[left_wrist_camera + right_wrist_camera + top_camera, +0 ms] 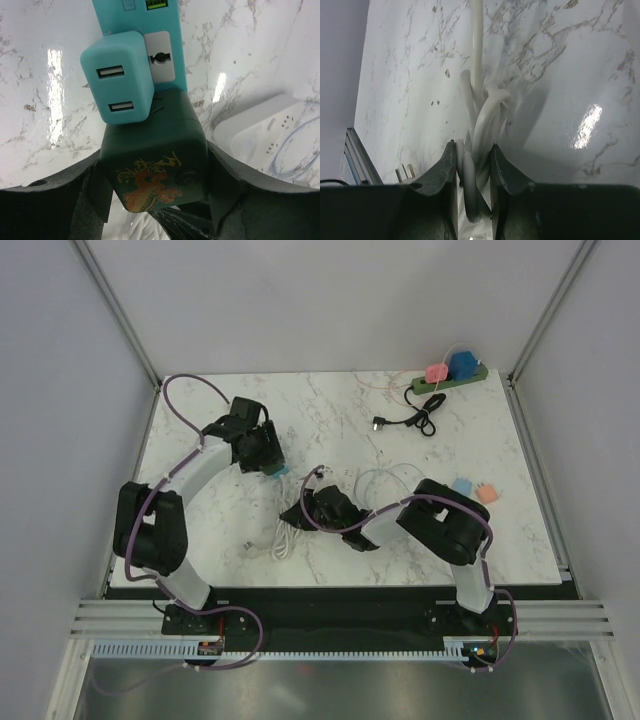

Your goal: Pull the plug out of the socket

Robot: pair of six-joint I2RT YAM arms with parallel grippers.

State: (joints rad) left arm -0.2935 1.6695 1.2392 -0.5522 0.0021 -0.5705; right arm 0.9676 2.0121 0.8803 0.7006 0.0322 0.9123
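Note:
A dark green plug with a gold and red dragon print sits in the end of a teal socket strip. My left gripper is shut on this plug, one finger on each side. A teal USB charger is plugged into the strip just beyond it. In the top view the left gripper is at the table's middle left, by the teal strip. My right gripper is shut on a bundle of white cable. In the top view it is near the table's middle.
The white cable's pronged plug lies left of the right fingers. A white flat block lies right of the teal strip. A green power strip with pink and blue adapters stands back right, a black cable before it. Two small adapters lie right.

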